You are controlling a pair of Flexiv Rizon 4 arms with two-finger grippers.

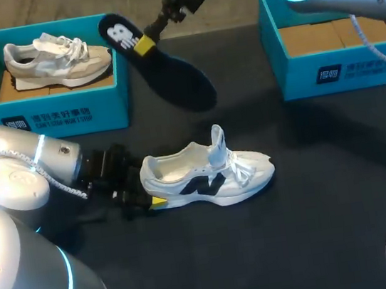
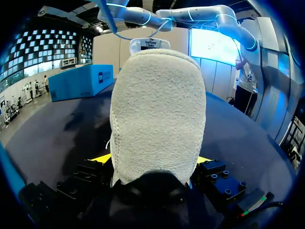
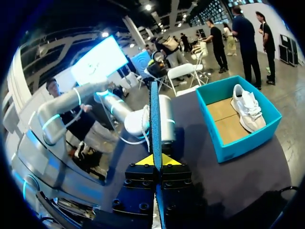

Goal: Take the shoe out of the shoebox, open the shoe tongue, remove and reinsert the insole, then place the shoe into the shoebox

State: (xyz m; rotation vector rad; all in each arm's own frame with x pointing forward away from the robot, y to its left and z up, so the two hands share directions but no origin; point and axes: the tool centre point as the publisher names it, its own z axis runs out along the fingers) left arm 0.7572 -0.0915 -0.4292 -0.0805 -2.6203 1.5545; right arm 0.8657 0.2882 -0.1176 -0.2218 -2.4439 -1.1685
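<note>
A white shoe [image 1: 211,174] with a dark side logo lies on the black table, toe to the right, tongue [image 1: 218,141] standing up. My left gripper [image 1: 154,204] is at its heel, one yellow tip on each side, shut on it. In the left wrist view the pale heel [image 2: 157,109] fills the space between the fingers of the left gripper [image 2: 152,160]. My right gripper [image 1: 143,45] is shut on a black insole [image 1: 176,78] and holds it in the air, slanting down over the table. Seen edge-on, the insole [image 3: 154,119] rises from the shut right gripper [image 3: 156,160].
A teal shoebox [image 1: 43,101] at the back left holds a beige shoe [image 1: 59,59]; the same shoebox [image 3: 248,138] shows in the right wrist view. A second teal box [image 1: 341,70] at the back right has only a cardboard floor.
</note>
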